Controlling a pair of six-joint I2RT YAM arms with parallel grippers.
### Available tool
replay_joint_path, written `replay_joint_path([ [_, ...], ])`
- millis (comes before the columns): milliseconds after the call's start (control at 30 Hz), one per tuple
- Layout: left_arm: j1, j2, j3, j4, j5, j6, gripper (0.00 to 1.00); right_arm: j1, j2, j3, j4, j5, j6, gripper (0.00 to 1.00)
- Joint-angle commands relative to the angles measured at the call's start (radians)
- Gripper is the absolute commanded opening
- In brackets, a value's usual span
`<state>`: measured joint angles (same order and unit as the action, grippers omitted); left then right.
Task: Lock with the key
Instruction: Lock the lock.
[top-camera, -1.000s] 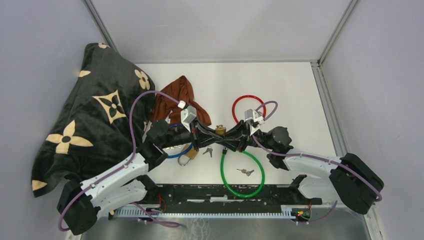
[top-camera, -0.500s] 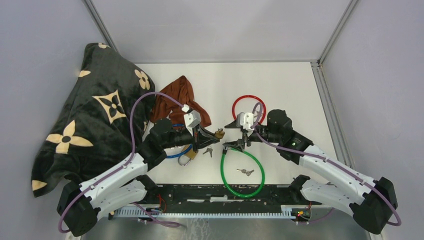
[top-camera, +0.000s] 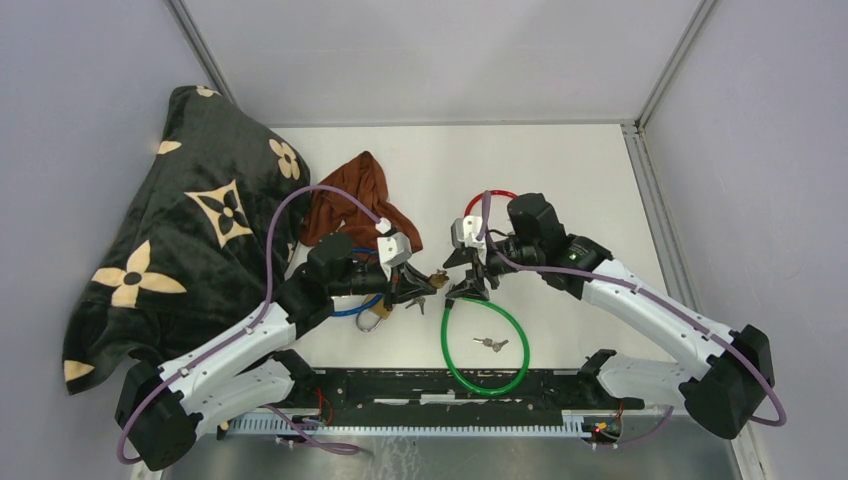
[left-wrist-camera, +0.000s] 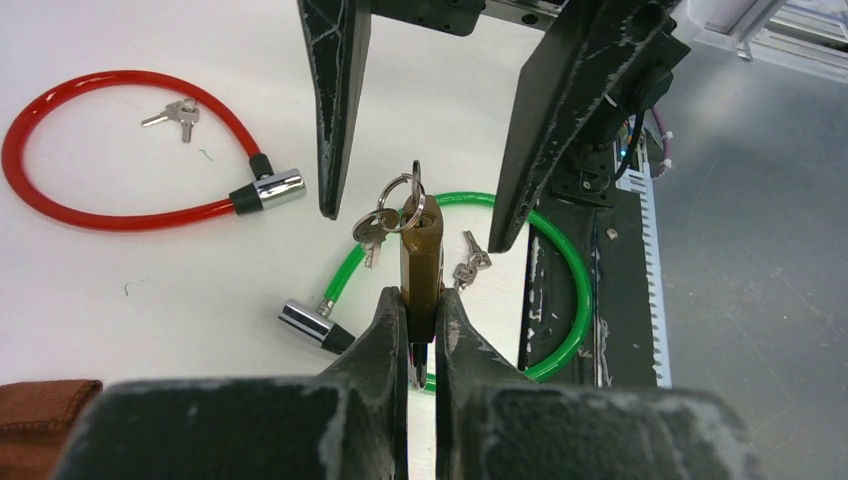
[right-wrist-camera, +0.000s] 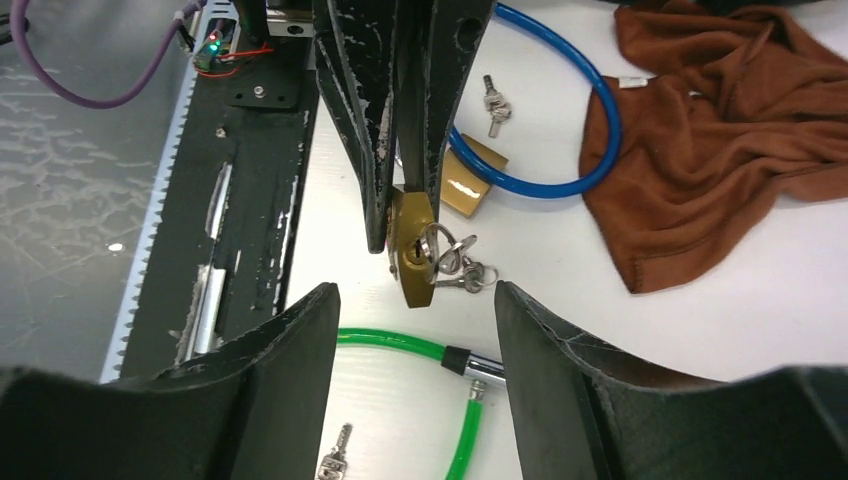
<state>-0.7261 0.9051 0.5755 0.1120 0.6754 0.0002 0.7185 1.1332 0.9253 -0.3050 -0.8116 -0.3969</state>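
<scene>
**Padlock presented to the right gripper**

The left gripper (left-wrist-camera: 422, 300) clamps the brass padlock (left-wrist-camera: 421, 250) clear of the table (left-wrist-camera: 120, 300), keyed end toward the right gripper (right-wrist-camera: 413, 292). The right gripper's jaws stand wide apart, probably to take the padlock.

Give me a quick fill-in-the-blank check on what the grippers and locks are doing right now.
1. The left gripper is shut on a brass ___.
2. The right gripper faces it with jaws ___.
3. A metal ring on the held piece carries small ___.
4. The cable lock nearest the arm bases is ___.
Missing words: padlock, open, keys, green.
</scene>
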Motion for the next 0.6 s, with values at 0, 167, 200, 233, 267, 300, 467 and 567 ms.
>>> replay_joint_path([
  [0,-0.003,-0.002,0.047,0.003,0.045,0.065,0.02,0.010,0.031,0.078,0.000,-0.057,0.039,0.61],
  [167,-0.003,0.003,0.055,-0.007,0.050,0.079,0.02,0.038,0.080,0.101,0.013,-0.042,0.073,0.55],
  [200,-0.003,0.004,0.056,-0.010,0.052,0.082,0.02,0.043,0.089,0.104,0.013,-0.038,0.077,0.55],
  [233,-0.003,0.004,0.058,-0.014,0.055,0.084,0.02,0.047,0.097,0.108,0.015,-0.032,0.080,0.53],
  [267,-0.003,0.005,0.060,-0.016,0.059,0.087,0.02,0.052,0.104,0.112,0.015,-0.028,0.084,0.51],
  [300,-0.003,0.005,0.061,-0.018,0.058,0.087,0.02,0.057,0.114,0.118,0.016,-0.023,0.086,0.49],
  [467,-0.003,0.005,0.066,-0.025,0.064,0.088,0.02,0.088,0.160,0.157,-0.048,0.008,0.055,0.18],
  [567,-0.002,0.003,0.071,-0.044,0.079,0.096,0.02,0.090,0.165,0.156,-0.062,0.017,0.044,0.00],
])
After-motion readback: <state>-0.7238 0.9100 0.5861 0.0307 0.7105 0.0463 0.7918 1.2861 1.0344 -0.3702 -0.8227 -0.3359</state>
